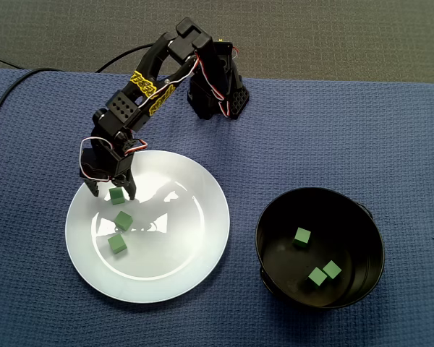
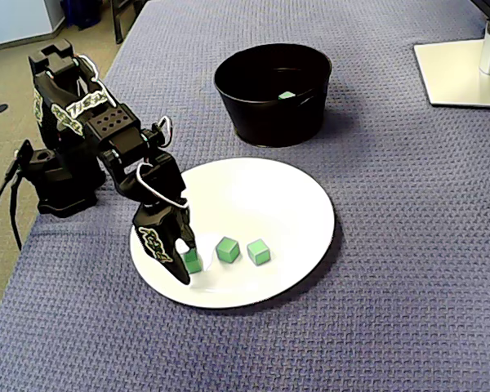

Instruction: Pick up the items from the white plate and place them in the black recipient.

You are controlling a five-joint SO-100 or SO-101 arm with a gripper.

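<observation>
Blue woven cloth (image 1: 362, 130) is covering the table, and we are watching the black arm (image 1: 141, 94) bending down over the white plate (image 1: 184, 217). Its jaws are standing parted on either side of one green cube (image 1: 116, 195), which is sitting on the plate near the rim closest to the arm's base. We are seeing a second cube (image 1: 123, 220) and a third cube (image 1: 116, 244) lying just beyond it on the plate. Off the plate, apart from its rim, the black bowl (image 1: 358, 238) is holding three green cubes (image 1: 301, 236).
</observation>
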